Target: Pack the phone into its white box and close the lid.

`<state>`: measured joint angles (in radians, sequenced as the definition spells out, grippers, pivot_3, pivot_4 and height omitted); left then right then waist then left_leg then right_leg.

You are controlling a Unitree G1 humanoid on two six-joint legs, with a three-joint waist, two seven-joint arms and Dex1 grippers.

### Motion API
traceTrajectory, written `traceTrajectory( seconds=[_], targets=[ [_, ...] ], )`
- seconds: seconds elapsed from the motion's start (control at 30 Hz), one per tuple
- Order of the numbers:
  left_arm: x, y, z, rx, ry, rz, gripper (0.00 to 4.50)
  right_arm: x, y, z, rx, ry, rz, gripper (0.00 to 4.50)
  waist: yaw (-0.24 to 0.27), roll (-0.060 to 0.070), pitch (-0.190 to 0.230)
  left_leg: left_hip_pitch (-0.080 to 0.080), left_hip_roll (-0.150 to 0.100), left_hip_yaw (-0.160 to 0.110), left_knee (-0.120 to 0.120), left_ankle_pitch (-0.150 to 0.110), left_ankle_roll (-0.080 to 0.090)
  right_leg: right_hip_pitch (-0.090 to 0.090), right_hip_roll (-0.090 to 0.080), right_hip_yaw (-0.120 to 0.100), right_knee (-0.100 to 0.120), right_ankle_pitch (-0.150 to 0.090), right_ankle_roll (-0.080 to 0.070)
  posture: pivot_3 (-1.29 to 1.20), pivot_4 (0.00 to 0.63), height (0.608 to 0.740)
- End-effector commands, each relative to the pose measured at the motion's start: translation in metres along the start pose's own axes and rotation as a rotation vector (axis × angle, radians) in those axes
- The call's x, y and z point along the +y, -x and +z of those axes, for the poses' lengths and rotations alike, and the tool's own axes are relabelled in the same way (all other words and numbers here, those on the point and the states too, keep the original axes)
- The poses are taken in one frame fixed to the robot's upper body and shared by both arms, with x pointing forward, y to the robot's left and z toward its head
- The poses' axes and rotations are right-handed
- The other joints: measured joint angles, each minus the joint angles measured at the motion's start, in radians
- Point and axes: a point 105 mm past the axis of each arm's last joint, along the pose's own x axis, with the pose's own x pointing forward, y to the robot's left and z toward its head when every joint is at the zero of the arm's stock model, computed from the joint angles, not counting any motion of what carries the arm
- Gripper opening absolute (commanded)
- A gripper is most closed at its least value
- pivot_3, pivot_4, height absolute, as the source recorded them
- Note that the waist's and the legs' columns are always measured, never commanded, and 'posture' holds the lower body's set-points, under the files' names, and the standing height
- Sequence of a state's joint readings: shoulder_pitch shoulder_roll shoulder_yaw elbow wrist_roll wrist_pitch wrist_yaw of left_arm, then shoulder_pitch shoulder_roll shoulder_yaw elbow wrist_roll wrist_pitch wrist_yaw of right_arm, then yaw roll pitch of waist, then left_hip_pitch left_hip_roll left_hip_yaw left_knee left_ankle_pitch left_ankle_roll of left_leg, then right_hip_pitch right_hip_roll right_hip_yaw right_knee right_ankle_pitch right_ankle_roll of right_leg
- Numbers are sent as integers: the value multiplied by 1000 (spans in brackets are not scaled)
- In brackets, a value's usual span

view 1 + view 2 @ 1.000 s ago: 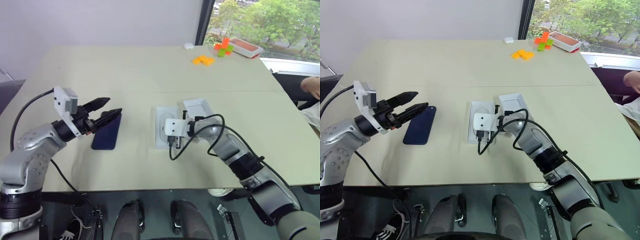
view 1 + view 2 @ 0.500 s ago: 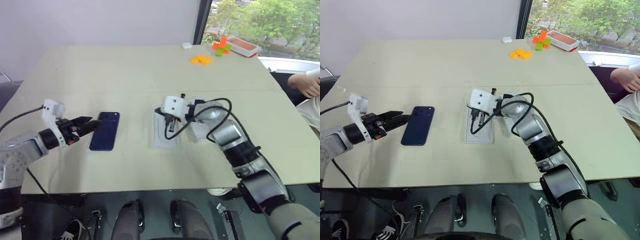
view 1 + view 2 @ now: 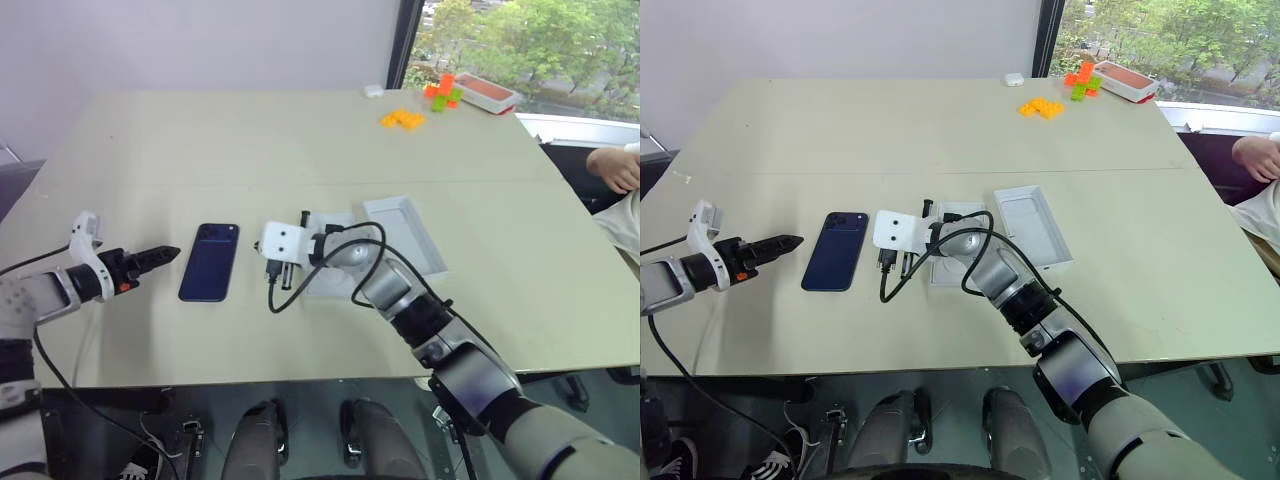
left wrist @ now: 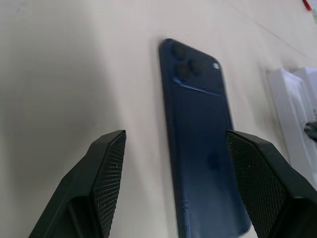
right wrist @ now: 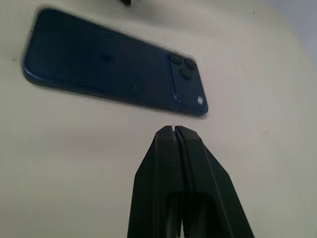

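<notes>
The dark navy phone (image 3: pixel 210 262) lies flat on the table, back up, with its camera cluster at the far end. My left gripper (image 3: pixel 165 254) hovers just left of it, open and empty, its fingers (image 4: pixel 111 163) spread wide toward the phone (image 4: pixel 198 148). Over the table beside the phone's (image 5: pixel 114 69) camera end, my right gripper (image 5: pixel 173 130) is shut on nothing. The white box (image 3: pixel 322 286), with a thin white insert in it, lies right of the phone, partly hidden behind my right arm. The lid (image 3: pixel 405 232) rests open side up further right.
Orange and green blocks (image 3: pixel 405 119) and a red and white tray (image 3: pixel 488 93) sit at the far right of the table. A person's hand (image 3: pixel 612 165) shows at the right edge. The table's front edge runs close below the phone.
My left gripper has drawn back leftward and lower, off the phone, and rolled. My right gripper has swept left across the box to the phone's side, still shut.
</notes>
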<state>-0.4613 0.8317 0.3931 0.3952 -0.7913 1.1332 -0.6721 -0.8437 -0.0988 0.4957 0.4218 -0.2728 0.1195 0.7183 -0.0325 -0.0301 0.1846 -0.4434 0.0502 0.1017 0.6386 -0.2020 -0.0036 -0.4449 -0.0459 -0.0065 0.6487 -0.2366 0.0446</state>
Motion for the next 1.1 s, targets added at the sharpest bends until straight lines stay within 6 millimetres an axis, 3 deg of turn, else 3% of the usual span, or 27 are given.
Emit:
traceTrajectory(
  seconds=[0.03,0.4,0.5,0.57,0.9,1.1],
  targets=[
    [-8,-12,4,2,16,-48,3398,0,-7,8,6,-49,28,68,-4,-1,0,0,0,0,0,0,0,0,-1,0,0,0,0,0,150,740],
    [-20,-36,-21,177,66,-128,3398,4,-23,13,41,-143,60,68,-11,-1,-1,1,0,-1,-8,3,-5,-3,0,1,1,0,0,0,150,740],
    [-33,-41,-29,226,72,-181,3398,6,-25,11,54,-164,70,68,-12,-2,-1,1,-1,0,-8,3,-5,-3,-1,1,0,0,0,0,150,740],
    [-41,-41,-36,264,60,-212,3398,8,-25,9,63,-147,80,68,-11,-2,-1,0,-1,0,-8,3,-5,-3,-2,1,0,0,0,0,150,740],
    [-41,-33,-39,275,45,-195,3398,-1,-11,-9,173,-166,89,68,-12,-2,-2,1,-2,-1,-10,3,-5,-3,-4,1,0,0,0,0,150,740],
    [-48,-39,-48,298,91,-239,3398,14,-11,-15,209,-131,157,68,-12,-2,-3,1,-2,-1,-10,3,-5,-3,-5,0,0,0,0,0,150,740]
  ],
)
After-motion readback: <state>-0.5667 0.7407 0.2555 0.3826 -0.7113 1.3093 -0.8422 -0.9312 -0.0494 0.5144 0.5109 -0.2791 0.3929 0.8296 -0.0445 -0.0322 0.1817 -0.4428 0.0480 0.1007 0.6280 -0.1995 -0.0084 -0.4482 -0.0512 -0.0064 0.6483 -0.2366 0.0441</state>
